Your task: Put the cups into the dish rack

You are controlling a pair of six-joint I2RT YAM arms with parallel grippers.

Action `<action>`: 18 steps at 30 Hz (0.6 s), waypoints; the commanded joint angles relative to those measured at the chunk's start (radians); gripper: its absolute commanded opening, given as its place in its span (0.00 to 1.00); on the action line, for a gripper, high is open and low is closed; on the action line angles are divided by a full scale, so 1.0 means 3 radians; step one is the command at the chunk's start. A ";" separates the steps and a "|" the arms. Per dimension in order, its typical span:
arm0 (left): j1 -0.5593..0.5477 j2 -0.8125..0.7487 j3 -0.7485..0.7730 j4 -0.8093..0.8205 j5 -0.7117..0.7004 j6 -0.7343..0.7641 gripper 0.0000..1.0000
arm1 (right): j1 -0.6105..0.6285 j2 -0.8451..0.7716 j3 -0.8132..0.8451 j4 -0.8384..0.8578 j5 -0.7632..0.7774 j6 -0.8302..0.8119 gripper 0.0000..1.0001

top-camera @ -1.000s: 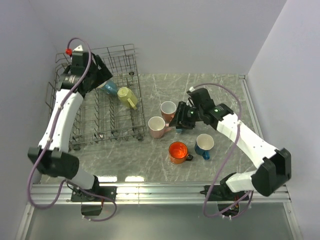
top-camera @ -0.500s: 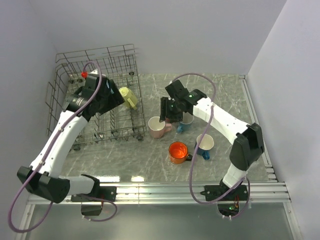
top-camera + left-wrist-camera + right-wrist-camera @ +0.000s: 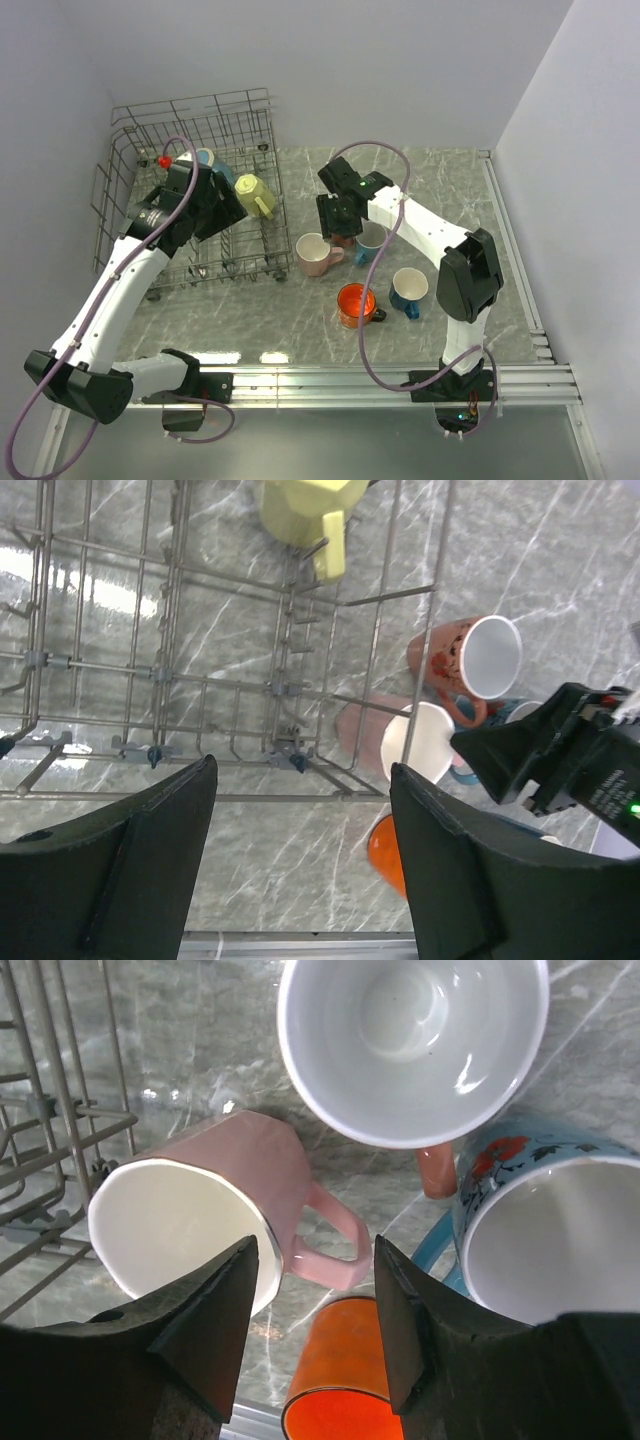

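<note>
Left arm (image 3: 110,290) and right arm (image 3: 425,225) wearing white shells, black joints, mauve cables (image 3: 370,143) trailing, red cap (image 3: 164,160), green light (image 3: 361,184) glowing, left end effector (image 3: 302,770) and right end effector (image 3: 315,1250) showing black.

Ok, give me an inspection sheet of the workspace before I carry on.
Surface: grey marbled table.
Job's things: dish rack holds yellow mug and light blue mug; pale pink mug, salmon mug, teal mug, dark blue mug, orange mug on the table.
Clutter: nothing seen.
Grippers: left gripper open, empty, over the dish rack; right gripper open above the pale pink mug's handle.
Cables: left cable and right cable loop along their arms.
Surroundings: white walls; metal rail at near edge.
</note>
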 commanded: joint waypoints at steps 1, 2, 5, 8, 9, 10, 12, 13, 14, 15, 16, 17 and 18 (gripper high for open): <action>-0.0016 -0.0078 -0.0057 0.0049 -0.0028 -0.0060 0.75 | -0.0001 -0.0022 0.0048 0.0125 -0.0093 -0.0143 0.57; -0.0016 -0.0073 -0.0067 0.0065 -0.0018 -0.0065 0.75 | 0.0005 -0.0017 0.0043 0.0146 -0.0093 -0.0148 0.57; -0.0026 -0.0042 -0.0098 0.0111 -0.0012 -0.0070 0.75 | 0.0005 0.0049 0.0068 0.0202 -0.0221 -0.0189 0.56; -0.0041 0.0009 -0.0093 0.0126 -0.0007 -0.0070 0.74 | 0.0005 0.0186 0.0165 0.0197 -0.0282 -0.0209 0.54; -0.0042 0.0024 -0.0083 0.0126 -0.0012 -0.0060 0.74 | 0.0005 0.0212 0.0186 0.0197 -0.0298 -0.0220 0.52; -0.0047 0.0029 -0.0072 0.0126 -0.0017 -0.0060 0.74 | 0.0010 0.0243 0.0221 0.0192 -0.0298 -0.0210 0.51; -0.0047 0.0065 -0.0042 0.0116 -0.0028 -0.0050 0.74 | 0.0020 0.0330 0.0252 0.0192 -0.0308 -0.0215 0.47; -0.0052 0.0080 -0.0031 0.0116 -0.0033 -0.0044 0.73 | 0.0020 0.0371 0.0278 0.0197 -0.0308 -0.0209 0.46; -0.0052 0.0075 -0.0021 0.0111 -0.0038 -0.0044 0.73 | 0.0020 0.0386 0.0283 0.0202 -0.0318 -0.0214 0.46; -0.0052 0.0080 -0.0021 0.0111 -0.0038 -0.0044 0.74 | 0.0020 0.0402 0.0293 0.0208 -0.0318 -0.0230 0.45; -0.0057 0.0080 -0.0021 0.0111 -0.0038 -0.0039 0.73 | 0.0015 0.0422 0.0339 0.0213 -0.0318 -0.0230 0.45; -0.0057 0.0085 -0.0021 0.0111 -0.0043 -0.0039 0.73 | 0.0020 0.0473 0.0370 0.0203 -0.0318 -0.0245 0.45; -0.0057 0.0080 -0.0021 0.0091 -0.0043 -0.0034 0.73 | 0.0015 0.0499 0.0400 0.0197 -0.0298 -0.0271 0.45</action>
